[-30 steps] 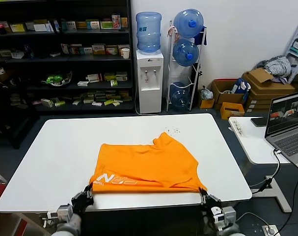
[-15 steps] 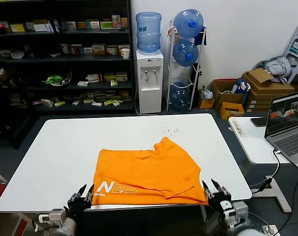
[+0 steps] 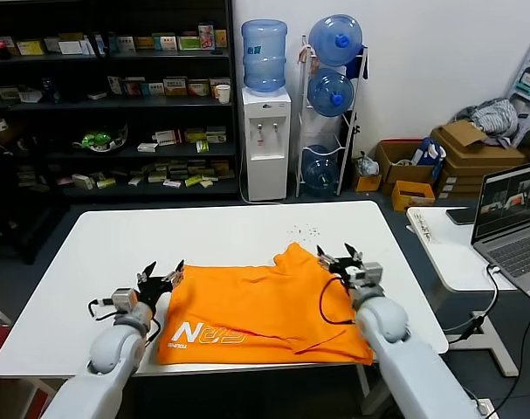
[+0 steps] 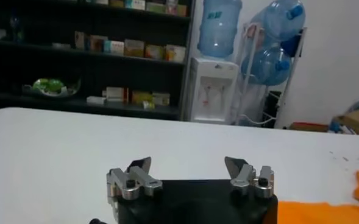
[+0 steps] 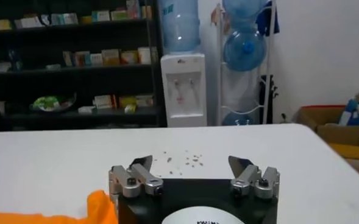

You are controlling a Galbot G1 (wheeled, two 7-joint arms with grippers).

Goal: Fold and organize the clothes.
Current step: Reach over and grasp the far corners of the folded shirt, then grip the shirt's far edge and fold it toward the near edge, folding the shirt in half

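Counting one orange T-shirt [image 3: 260,305] on our tabletop [image 3: 90,262]; both grippers, left gripper [image 3: 162,278] and right gripper [image 3: 340,258], released its near hem, jaws now apart at its sides.

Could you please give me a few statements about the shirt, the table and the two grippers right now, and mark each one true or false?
1. The orange T-shirt lies on the white table. True.
2. The left gripper is clamped on the shirt. False: it is open, at the shirt's left edge, holding nothing.
3. The right gripper is open. True.
4. The white lettering faces down, hidden. False: it shows near the front-left corner.
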